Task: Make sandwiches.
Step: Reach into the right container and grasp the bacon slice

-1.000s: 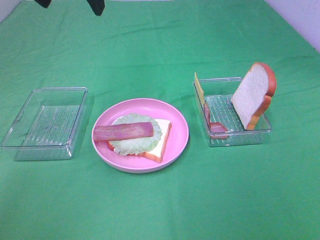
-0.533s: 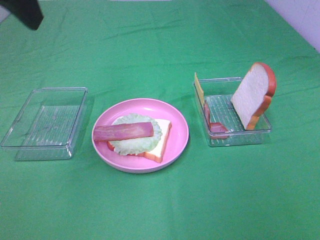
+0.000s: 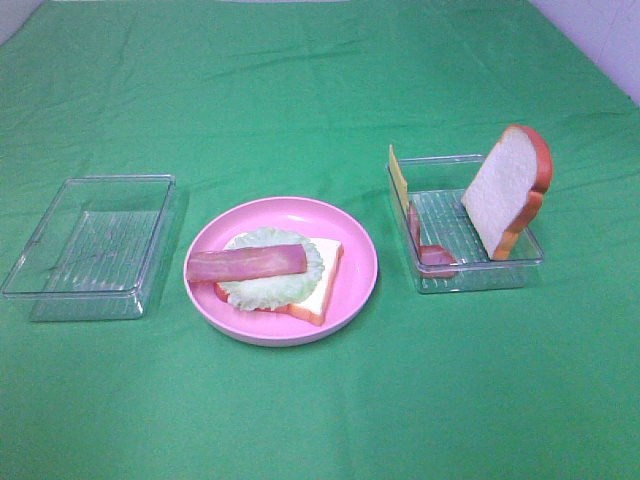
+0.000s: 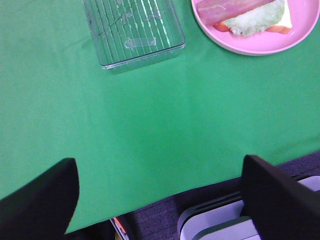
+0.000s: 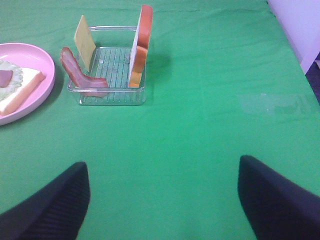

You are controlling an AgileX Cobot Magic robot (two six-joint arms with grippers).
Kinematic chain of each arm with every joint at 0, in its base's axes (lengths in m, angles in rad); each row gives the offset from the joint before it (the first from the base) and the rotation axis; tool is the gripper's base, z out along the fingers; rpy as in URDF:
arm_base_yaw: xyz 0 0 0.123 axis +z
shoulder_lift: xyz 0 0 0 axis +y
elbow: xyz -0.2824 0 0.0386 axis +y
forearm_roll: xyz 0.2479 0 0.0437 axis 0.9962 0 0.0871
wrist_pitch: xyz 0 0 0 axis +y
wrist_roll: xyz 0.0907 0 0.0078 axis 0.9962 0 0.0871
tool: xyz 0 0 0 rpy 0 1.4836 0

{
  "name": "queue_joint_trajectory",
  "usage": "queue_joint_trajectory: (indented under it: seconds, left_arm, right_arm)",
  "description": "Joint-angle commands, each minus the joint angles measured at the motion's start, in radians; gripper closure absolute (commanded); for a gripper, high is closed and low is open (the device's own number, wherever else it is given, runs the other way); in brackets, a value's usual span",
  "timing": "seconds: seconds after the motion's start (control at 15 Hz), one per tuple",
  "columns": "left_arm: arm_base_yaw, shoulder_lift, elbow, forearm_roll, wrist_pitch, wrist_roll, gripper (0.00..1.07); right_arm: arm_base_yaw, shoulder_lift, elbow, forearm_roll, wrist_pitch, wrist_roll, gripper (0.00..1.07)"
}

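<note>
On the pink plate (image 3: pixel 352 292) lies a white bread slice (image 3: pixel 326 272) with a pale green lettuce leaf (image 3: pixel 252 291) and a pink bacon strip (image 3: pixel 245 263) on top. A clear tray (image 3: pixel 470 281) to its right holds an upright bread slice (image 3: pixel 502 192), a yellow cheese slice (image 3: pixel 398 178) and another bacon strip (image 3: pixel 431 256). Both grippers are out of the high view. My left gripper (image 4: pixel 159 162) is open and empty over the cloth near the table's edge. My right gripper (image 5: pixel 162 164) is open and empty, well short of the tray (image 5: pixel 112 95).
An empty clear container (image 3: pixel 90 240) sits left of the plate; it also shows in the left wrist view (image 4: pixel 132 30). Green cloth (image 3: pixel 320 90) covers the table. The table's edge and grey equipment (image 4: pixel 210 222) show below the left gripper.
A dark arm part at the top left of the high view moved left and then out of view. The food and containers have not moved.
</note>
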Motion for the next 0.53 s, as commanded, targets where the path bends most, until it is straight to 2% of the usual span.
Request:
queue_joint_trajectory:
  seconds: [0.07,0.27,0.47,0.53]
  left_arm:
    - [-0.002,-0.194,0.113,0.004,0.031,0.005,0.24]
    - [-0.002,-0.465,0.255,0.011,-0.022,0.08,0.24]
    - [-0.002,-0.637,0.333,0.006,-0.072,0.106,0.24]
    - [-0.002,-0.658,0.33,0.004,-0.082,0.116,0.24]
  right_arm:
    - [-0.002,-0.014,0.005,-0.001,-0.01,-0.014,0.3]
    - [-0.002,-0.014,0.005,-0.001,-0.01,-0.014,0.3]
    - [-0.002,-0.014,0.005,-0.001,-0.01,-0.014,0.3]
    - [-0.002,-0.014,0.005,-0.001,-0.01,-0.014,0.3]
